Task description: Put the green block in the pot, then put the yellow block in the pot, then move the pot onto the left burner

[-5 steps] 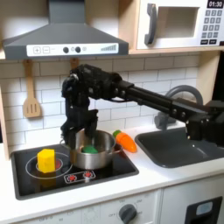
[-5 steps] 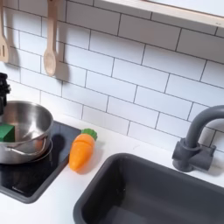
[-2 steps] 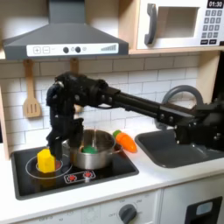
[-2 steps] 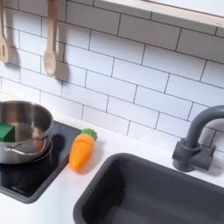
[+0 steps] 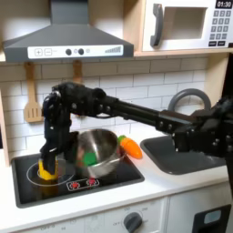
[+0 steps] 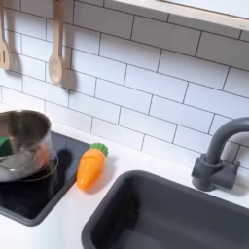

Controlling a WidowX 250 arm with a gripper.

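In the first exterior view the gripper (image 5: 45, 162) hung right down at the yellow block (image 5: 45, 169), which sat on the burner at the first exterior view's left end of the black cooktop (image 5: 109, 182); the fingers pointed straight downward and the block lay behind the left one; whether the fingers were already pressed onto it I could not tell, the dark tool masking most of the yellow. The pot (image 5: 97, 151) stood just beside the block, toward the first exterior view's right, on the neighbouring burner, and it appeared tipped, its mouth leaning toward the camera; the green block (image 5: 90, 156) showed inside it against the wall, so by my judgement the first step was done and the second was in hand. The arm stretched in from the first exterior view's right, long and nearly level over the pot, then bent sharply down at the wrist. In the second exterior view the pot (image 6: 24, 146) sat at the left edge, a green sliver visible at its side, with a toy carrot (image 6: 90, 166) lying near it.
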